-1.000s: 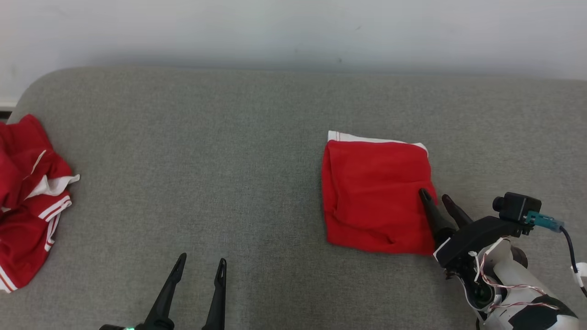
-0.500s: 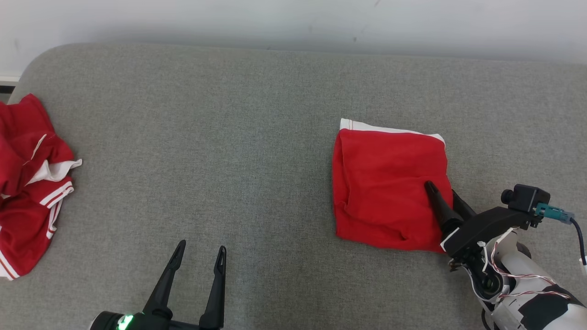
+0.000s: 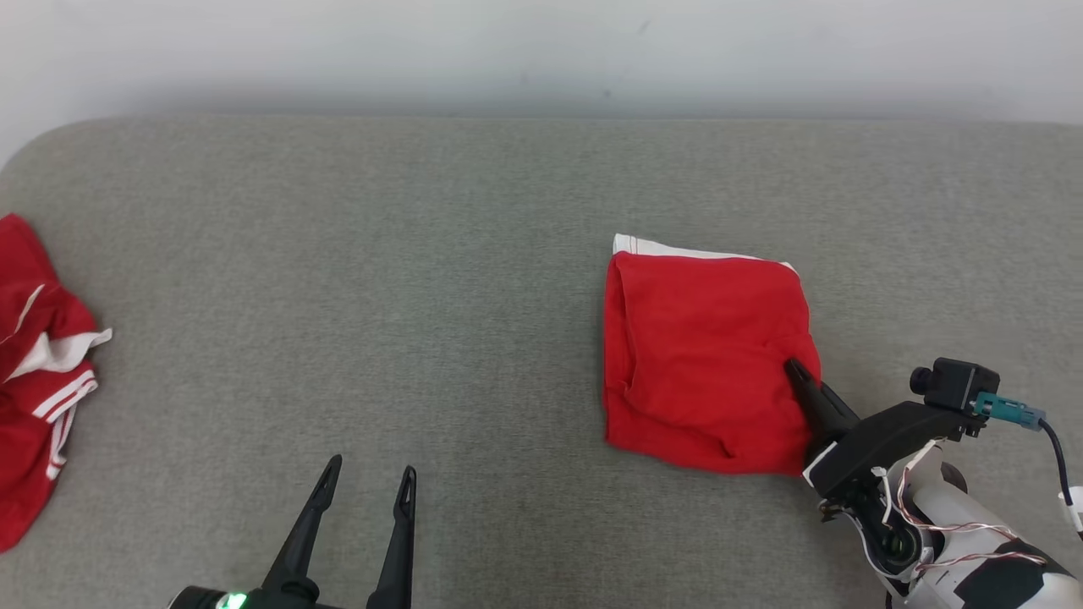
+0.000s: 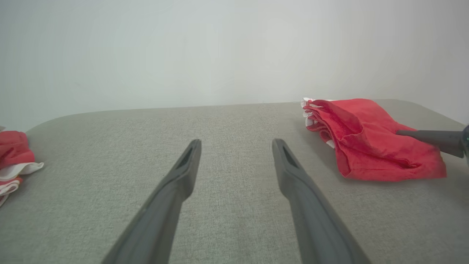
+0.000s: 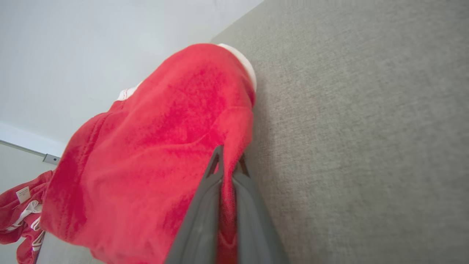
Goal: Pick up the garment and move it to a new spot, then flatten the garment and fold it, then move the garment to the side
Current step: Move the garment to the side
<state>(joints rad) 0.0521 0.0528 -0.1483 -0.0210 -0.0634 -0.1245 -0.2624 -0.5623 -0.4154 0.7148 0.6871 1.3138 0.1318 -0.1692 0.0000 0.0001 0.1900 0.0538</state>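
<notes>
The garment (image 3: 702, 355) is a red cloth with a white band along its far edge, folded into a rough square on the grey couch surface, right of centre; it also lies at the right of the left wrist view (image 4: 366, 141). My right gripper (image 3: 799, 376) is shut on the garment's right edge, and the right wrist view shows red cloth (image 5: 154, 154) pinched between its fingers (image 5: 205, 205). My left gripper (image 3: 365, 478) stands open near the front edge, nothing between its fingers (image 4: 176, 183), well left of the garment.
A second red garment with white stripes (image 3: 38, 397) lies crumpled at the far left edge of the grey surface (image 3: 381, 279), also seen in the left wrist view (image 4: 14, 156). A pale wall (image 3: 541, 51) runs behind the surface.
My right gripper has closed on the folded garment's right edge, which is now puckered toward the fingers. The head camera has shifted. The left gripper stays open but has moved slightly.
</notes>
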